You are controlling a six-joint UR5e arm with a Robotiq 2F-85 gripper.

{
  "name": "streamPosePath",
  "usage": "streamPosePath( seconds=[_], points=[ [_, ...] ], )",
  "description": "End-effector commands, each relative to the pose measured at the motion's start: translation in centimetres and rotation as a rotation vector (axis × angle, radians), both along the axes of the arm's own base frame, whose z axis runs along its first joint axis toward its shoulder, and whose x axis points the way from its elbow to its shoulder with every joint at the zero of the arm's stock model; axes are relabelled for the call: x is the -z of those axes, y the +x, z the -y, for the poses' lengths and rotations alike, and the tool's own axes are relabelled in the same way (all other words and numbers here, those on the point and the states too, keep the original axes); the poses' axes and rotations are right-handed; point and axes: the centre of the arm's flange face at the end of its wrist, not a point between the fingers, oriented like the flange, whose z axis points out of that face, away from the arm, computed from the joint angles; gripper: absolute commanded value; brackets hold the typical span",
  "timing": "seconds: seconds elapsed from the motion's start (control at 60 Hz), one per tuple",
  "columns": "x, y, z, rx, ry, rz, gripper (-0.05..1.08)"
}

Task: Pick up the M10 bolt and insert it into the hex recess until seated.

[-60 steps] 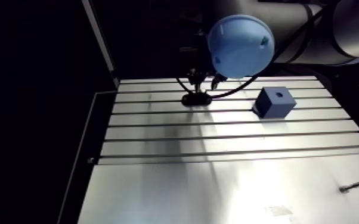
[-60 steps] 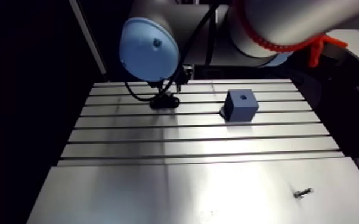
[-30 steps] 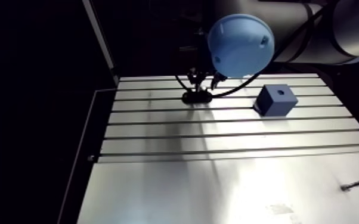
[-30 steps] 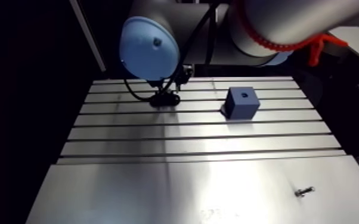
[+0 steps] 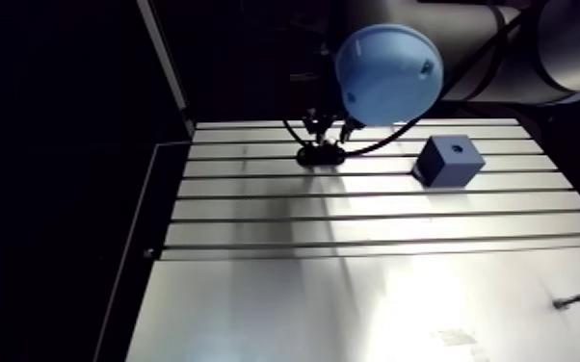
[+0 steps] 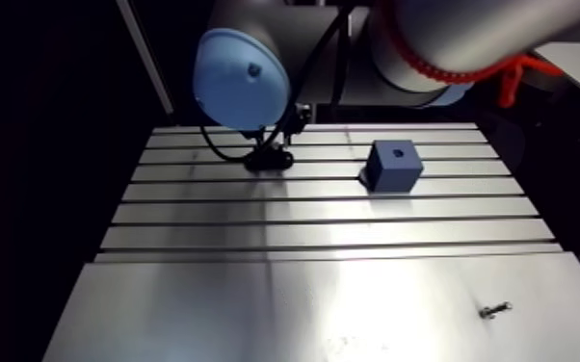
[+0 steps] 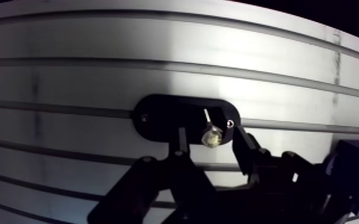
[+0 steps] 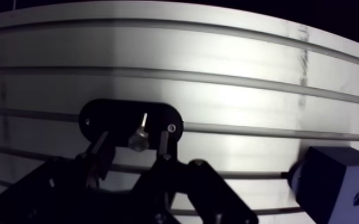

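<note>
bare table (image 6: 303, 289) around black plate (image 8: 113, 116), blue block (image 6: 393, 166) apart

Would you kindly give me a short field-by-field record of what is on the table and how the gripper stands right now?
gripper: open, low over the black oval holder
bolt: on the holder, between the fingers, gaps showing on both sides
blue block: beside the holder, apart from it, hole in its top face with nothing in it
loose screw: on the plain near part of the table, far from the gripper
task stage: bolt not yet gripped

Glare-lit slotted table (image 5: 255, 308), dark surroundings
</note>
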Motion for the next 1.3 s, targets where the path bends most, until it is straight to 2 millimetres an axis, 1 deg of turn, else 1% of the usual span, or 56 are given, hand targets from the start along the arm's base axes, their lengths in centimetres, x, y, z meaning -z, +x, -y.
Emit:
streamPosePath(
  seconds=[0.017, 0.667, 1.3],
  points=[
    [0.01, 0.07, 0.05, 0.000, 0.001, -0.001, 0.51],
    [0.39, 0.29, -0.14, 0.002, 0.003, 0.007, 0.56],
    [0.00, 0.33, -0.30, 0.005, 0.002, 0.000, 0.59]
  ],
)
